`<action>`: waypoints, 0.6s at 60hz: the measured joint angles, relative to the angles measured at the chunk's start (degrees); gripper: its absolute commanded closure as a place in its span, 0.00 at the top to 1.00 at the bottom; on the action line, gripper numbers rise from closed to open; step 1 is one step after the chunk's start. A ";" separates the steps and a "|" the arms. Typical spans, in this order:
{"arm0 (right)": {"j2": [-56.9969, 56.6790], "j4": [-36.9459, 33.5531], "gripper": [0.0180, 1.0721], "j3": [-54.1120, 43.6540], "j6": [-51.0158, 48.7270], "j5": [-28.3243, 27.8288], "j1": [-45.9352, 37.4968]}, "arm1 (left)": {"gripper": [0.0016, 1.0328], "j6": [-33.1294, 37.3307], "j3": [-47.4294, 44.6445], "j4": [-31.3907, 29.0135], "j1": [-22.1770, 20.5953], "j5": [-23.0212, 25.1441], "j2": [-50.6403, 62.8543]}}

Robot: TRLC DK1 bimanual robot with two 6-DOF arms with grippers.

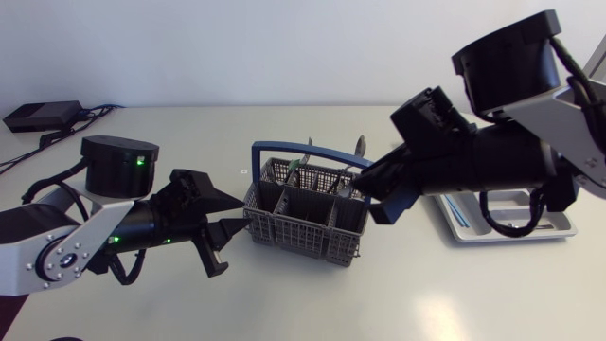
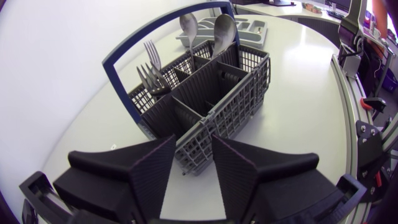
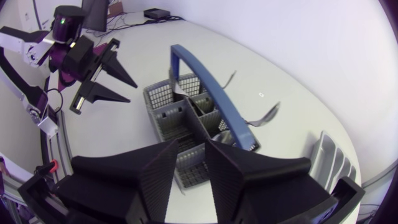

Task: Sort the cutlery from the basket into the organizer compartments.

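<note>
A grey cutlery basket with a blue handle stands mid-table. It shows too as the basket in the left wrist view and the basket in the right wrist view. Forks and two spoons stand upright in its far compartments. My left gripper is open just beside the basket's left end, and the left gripper has a basket corner ahead of its fingers. My right gripper hangs open over the basket's right side; the right gripper holds nothing. The organizer lies at the right.
The organizer sits beyond the basket from the left arm. My left arm shows past the basket in the right wrist view. A black box with cables lies at the far left corner.
</note>
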 measured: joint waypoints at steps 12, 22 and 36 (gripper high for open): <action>3.23 4.02 0.39 0.02 0.85 2.60 8.20 | 0.45 0.00 -1.18 -0.15 0.87 0.04 -1.99; 8.48 10.60 0.39 0.02 0.85 5.20 11.28 | 0.45 0.68 -1.99 0.00 2.25 1.70 -1.99; 15.17 21.18 0.39 0.02 0.76 9.92 15.06 | 0.45 0.87 -2.01 2.71 4.55 4.35 0.02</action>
